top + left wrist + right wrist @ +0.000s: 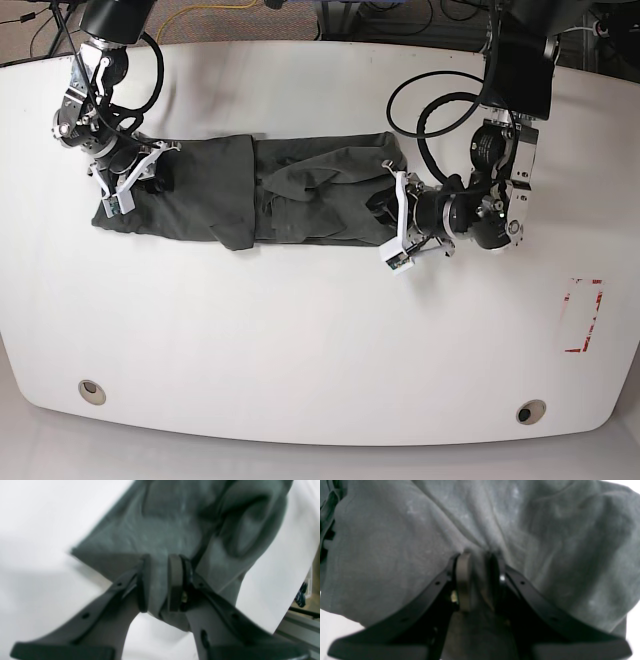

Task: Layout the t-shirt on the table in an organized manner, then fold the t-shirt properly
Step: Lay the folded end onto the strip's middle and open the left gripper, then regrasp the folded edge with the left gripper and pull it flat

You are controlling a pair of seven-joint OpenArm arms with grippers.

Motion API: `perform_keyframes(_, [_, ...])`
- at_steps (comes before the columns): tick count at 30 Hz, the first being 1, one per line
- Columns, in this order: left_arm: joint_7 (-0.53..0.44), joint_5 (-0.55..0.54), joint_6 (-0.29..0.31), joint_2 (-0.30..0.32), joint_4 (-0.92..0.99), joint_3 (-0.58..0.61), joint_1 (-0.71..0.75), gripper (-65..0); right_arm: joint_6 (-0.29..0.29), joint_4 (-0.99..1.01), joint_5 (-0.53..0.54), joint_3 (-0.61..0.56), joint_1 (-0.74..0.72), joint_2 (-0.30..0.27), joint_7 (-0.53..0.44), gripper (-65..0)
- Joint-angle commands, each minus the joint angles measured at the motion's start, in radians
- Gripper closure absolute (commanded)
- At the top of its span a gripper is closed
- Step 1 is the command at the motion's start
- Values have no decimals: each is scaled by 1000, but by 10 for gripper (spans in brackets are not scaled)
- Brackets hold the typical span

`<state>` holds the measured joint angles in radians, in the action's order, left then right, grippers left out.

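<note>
The dark grey t-shirt lies as a long wrinkled band across the far half of the white table, held by my right arm. At the band's right end in the base view, my left gripper hovers empty over the cloth. Its wrist view shows the gripper nearly shut above the t-shirt. At the band's left end, my right gripper holds the other end. In the right wrist view this gripper pinches a bunched ridge of the t-shirt, which fills nearly the whole frame.
A red-and-white sticker sits near the table's right edge. Two round grommet holes lie near the front edge. Cables run behind the table's far edge. A metal frame rail shows beyond the table edge in the left wrist view.
</note>
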<state>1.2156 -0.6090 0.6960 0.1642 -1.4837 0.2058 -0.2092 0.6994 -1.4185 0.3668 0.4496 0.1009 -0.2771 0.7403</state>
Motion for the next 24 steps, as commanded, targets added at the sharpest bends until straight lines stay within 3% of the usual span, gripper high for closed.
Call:
perform_keyframes(1, [-12, -12, 2, 7, -34, 28, -2, -100, -1, -3, -19, -1, -2, -12, 31, -130])
perform_keyframes(9, [-9, -12, 2, 44, -156, 232, 21, -101, -1, -3, -21, -1, -2, -11, 31, -130])
perform_keyframes(20, [36, -12, 2, 45, -166, 582, -46, -101, -1, -3, -21, -1, -2, -12, 31, -130])
perform_keyframes(24, [66, -12, 2, 44, -180, 620, -65, -101, -1, -3, -21, -1, -2, -12, 31, -130])
